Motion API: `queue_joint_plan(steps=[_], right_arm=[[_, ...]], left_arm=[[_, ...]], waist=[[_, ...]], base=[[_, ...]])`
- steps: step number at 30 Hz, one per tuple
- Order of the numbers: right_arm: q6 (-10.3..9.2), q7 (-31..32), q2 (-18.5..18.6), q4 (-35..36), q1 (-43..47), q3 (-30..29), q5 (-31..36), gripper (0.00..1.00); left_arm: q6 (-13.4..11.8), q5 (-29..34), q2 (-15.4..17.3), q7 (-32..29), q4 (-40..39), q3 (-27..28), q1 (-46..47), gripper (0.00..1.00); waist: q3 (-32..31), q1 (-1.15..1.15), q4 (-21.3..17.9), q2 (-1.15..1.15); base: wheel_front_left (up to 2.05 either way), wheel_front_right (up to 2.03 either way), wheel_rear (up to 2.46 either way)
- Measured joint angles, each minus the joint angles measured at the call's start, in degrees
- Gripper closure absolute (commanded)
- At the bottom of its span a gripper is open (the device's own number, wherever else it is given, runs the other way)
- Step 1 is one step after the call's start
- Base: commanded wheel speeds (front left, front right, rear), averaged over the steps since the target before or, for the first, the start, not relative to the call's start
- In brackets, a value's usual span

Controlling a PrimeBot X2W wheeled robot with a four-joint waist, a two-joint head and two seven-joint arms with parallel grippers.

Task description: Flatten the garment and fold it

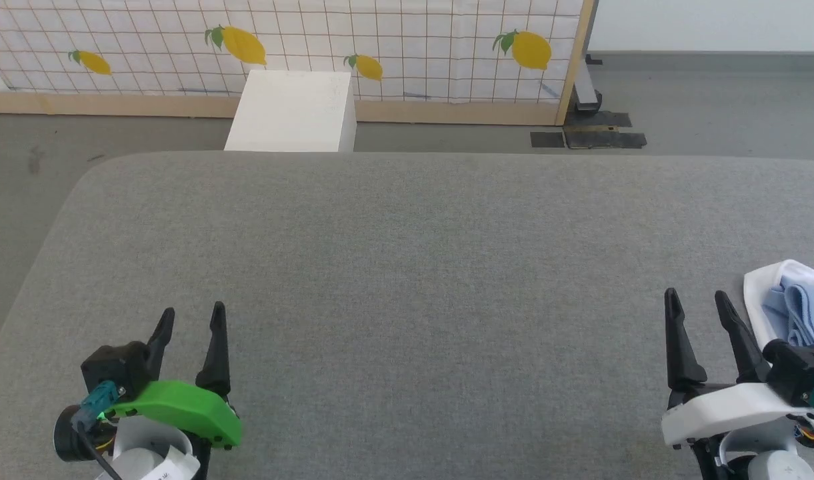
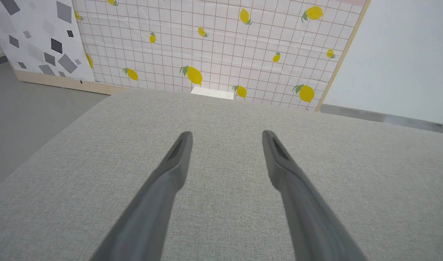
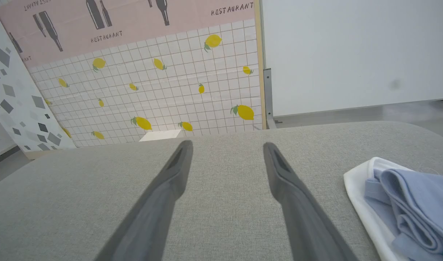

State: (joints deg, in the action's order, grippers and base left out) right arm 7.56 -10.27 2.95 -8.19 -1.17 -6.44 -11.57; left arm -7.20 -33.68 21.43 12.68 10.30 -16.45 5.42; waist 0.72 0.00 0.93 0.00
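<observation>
Head view, crumpled garment (image 1: pixel 790 303) just beside right claw (image 1: pixel 697 300)

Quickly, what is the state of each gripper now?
Left gripper: open, holding nothing.
Right gripper: open, holding nothing; the garment lies beside it.

Grey surface (image 1: pixel 407 267) open from 9 through 2 o'clock; bunched garment (image 1: pixel 797 300) blocks 3 o'clock, just beside right gripper (image 1: pixel 695 293); white box (image 1: pixel 293 110) beyond edge at 11.
</observation>
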Motion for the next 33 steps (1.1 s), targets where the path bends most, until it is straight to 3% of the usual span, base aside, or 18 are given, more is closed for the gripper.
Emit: queue_joint_plan(steps=[4,5,33], right_arm=[[0.01,0.0,0.0,-0.1,0.0,0.0,0.0,0.0],[0.01,0.0,0.0,-0.1,0.0,0.0,0.0,1.0],[0.01,1.7,0.0,1.0,0.0,1.0,1.5,1.0]], left_arm=[[-0.2,0.0,0.0,0.0,0.0,-0.3,0.0,0.0],[-0.2,0.0,0.0,0.0,0.0,-0.3,0.0,1.0],[0.7,4.8,-3.1,-2.1,-1.6,2.4,-0.5,1.0]], waist=[[0.1,0.0,0.0,0.0],[0.1,0.0,0.0,0.0],[-0.1,0.0,-0.2,0.0]], base=[[0.0,0.0,0.0],[0.0,0.0,0.0],[0.0,0.0,0.0]])
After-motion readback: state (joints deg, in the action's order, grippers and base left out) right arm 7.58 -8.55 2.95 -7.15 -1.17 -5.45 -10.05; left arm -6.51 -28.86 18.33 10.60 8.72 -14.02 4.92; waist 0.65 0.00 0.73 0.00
